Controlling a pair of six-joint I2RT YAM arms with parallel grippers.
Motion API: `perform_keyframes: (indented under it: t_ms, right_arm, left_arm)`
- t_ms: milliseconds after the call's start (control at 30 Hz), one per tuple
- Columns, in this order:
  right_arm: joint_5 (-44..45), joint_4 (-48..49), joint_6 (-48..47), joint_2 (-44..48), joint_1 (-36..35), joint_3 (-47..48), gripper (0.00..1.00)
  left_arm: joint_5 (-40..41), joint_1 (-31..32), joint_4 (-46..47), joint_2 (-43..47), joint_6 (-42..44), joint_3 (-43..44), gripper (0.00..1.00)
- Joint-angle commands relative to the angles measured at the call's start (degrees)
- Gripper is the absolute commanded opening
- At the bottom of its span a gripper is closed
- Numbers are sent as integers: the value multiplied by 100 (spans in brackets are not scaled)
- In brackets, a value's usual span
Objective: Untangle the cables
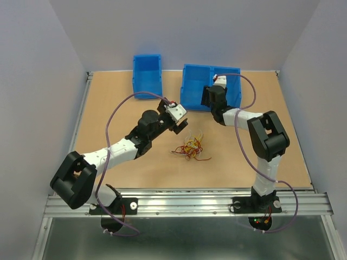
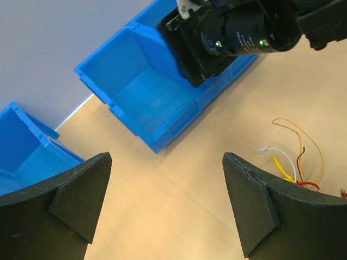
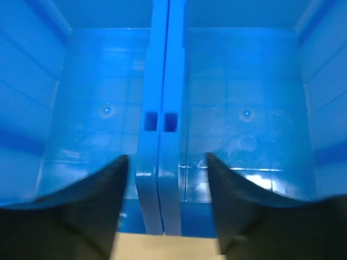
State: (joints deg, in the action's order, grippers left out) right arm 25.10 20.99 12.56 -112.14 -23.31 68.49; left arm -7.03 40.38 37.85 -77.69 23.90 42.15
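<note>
A wooden tabletop (image 1: 227, 162) is enclosed on three sides by plain pale walls (image 1: 184, 27), seemingly lit evenly from above.

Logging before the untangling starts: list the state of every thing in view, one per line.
Clump of thin red, yellow and white cables: tangled, lying loose, ungripped.
Two blue plastic bins side by side: upright, both empty.
Third blue plastic bin: upright, looks empty.
Left black two-finger gripper: open, empty, near the clump but apart from it.
Right black two-finger gripper: open, empty, over the two side-by-side bins.
</note>
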Motion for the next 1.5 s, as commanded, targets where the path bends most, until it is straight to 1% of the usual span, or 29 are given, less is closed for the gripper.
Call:
perform_keyframes:
  t_ms: [0,100,133,167,233,267,300,400,467,567,600,633,733,800,867,967,1000,1067,1100,1133,1200,1233,1300,1333,1400,1433,1467]
  right_arm:
    - [4,546,1,218,-16,202,80]
    - [-172,730,-16,806,-16,-203,86]
    - [-346,800,-25,981,-16,-509,88]
    - [-426,827,-51,1401,-16,-686,89]
    - [-602,819,-78,1825,-16,-985,91]
    - [-655,801,-95,2018,-16,-1291,91]
    - [-691,758,-104,2438,-24,-1416,91]
    - [-411,617,-8,3073,-16,-1996,92]
    - [-59,371,19,3627,-16,-2190,95]
    - [196,-51,27,4164,-16,-2463,95]
    - [214,-139,36,4261,-16,-2568,95]
    - [171,-287,36,4453,-16,-2629,95]
    - [118,-385,71,4779,-16,-2910,95]
    - [65,-420,167,5139,-16,-3138,95]
    - [-75,-464,229,5551,-16,-3289,95]
    - [-558,-482,309,5982,-16,-3543,95]
    - [-698,-491,335,6054,-16,-3588,95]
    - [-1154,-596,370,6116,-24,-3649,93]
    - [-1313,-657,335,6116,-24,-3641,92]
    - [-1611,-797,300,6090,-16,-3623,89]
    - [-1719,-904,239,6090,-16,-3632,85]
    - [-1693,-913,256,6142,-16,-3658,84]
    - [-1527,-904,291,6212,-7,-3720,83]
    - [-1508,-904,300,6248,-16,-3763,83]
    - [-1613,-904,291,6309,-16,-3808,82]
    - [-1692,-904,282,6327,-16,-3825,82]
    - [-1937,-895,274,6318,-16,-3834,81]
  left_arm:
    - [17,66,197,52,123,259,95]
    - [-27,93,162,61,220,250,96]
    - [-96,128,75,52,264,258,97]
    - [-106,163,22,44,308,259,97]
    - [-115,251,-127,17,518,267,98]
    - [-158,373,-172,8,632,259,98]
    - [-167,435,-224,8,746,206,98]
    - [-395,707,-540,8,1335,83,98]
    - [-589,813,-1023,-70,1660,118,98]
    - [-817,962,-1490,-229,1793,328,98]
    - [-931,972,-1612,-290,1863,364,95]
    - [-1193,972,-1909,-325,1942,407,95]
    - [-1502,1051,-2516,-501,2259,575,95]
    - [-1547,1129,-2833,-702,2364,732,95]
    - [-1495,1174,-2949,-861,2382,873,95]
    - [-1240,1253,-3002,-1212,2347,1005,94]
    - [-1196,1270,-3011,-1309,2339,1066,90]
    - [-1100,1349,-3204,-1590,2356,1189,72]
    - [-1082,1367,-3265,-1687,2347,1321,55]
    - [-1012,1376,-3379,-1818,2347,1383,45]
    - [-941,1376,-3415,-1837,2373,1471,25]
    - [-906,1359,-3337,-1724,2365,1454,0]
    - [-1124,1201,-3161,-1496,2234,1297,0]
    - [-1256,1122,-2960,-1225,2172,1235,0]
    - [-1651,946,-2740,-960,1988,1086,0]
    - [-1792,745,-2643,-741,1795,1067,0]
    - [-2098,647,-2546,-652,1715,1058,0]
